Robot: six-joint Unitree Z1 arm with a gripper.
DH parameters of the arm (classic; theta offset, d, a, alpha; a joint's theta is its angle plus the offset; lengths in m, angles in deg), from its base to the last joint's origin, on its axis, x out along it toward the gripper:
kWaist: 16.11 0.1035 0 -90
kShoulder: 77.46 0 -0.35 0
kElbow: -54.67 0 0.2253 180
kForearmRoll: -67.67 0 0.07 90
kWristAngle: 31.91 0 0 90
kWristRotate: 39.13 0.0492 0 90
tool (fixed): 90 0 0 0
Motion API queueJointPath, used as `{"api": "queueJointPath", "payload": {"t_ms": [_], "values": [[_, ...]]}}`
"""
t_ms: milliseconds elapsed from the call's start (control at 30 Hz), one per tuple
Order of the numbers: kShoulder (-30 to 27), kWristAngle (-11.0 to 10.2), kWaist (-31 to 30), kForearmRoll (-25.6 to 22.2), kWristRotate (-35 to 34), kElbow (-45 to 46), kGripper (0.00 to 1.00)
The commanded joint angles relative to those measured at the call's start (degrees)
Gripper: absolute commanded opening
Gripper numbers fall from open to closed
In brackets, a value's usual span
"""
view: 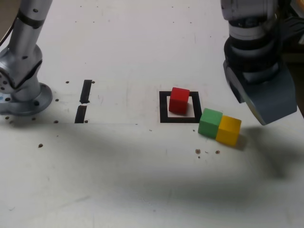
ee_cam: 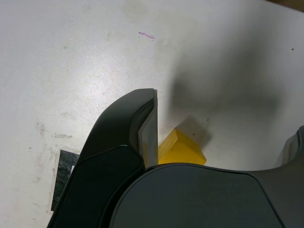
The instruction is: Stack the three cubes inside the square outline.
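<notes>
Cubes are seen near the middle of the exterior view: the red cube (view: 179, 100) is set inside the square outline (view: 164, 107), while the green cube (view: 210, 122) and yellow cube (view: 229, 129) lie touching each other just outside its lower right corner on the white table (view: 118, 180). The claw (view: 266, 97) is held above them at the upper right, spread wide, and nothing is gripped or touched. In the wrist view, the yellow cube (ee_cam: 183, 151) is seen between its jaws.

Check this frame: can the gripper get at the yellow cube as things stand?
Probably yes: the open gripper hangs over the yellow cube, nothing above it, though the green cube touches one side.
</notes>
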Motion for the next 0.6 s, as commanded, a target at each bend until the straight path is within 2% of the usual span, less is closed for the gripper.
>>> {"api": "queueJointPath", "payload": {"t_ms": [0,267,567], "values": [[0.3,0.1,0.1,0.2,0.1,-0.1,0.98],[1.1,0.8,0.1,0.5,0.0,0.0,0.98],[1.7,2.9,0.4,0.8,0.0,0.6,0.98]]}}
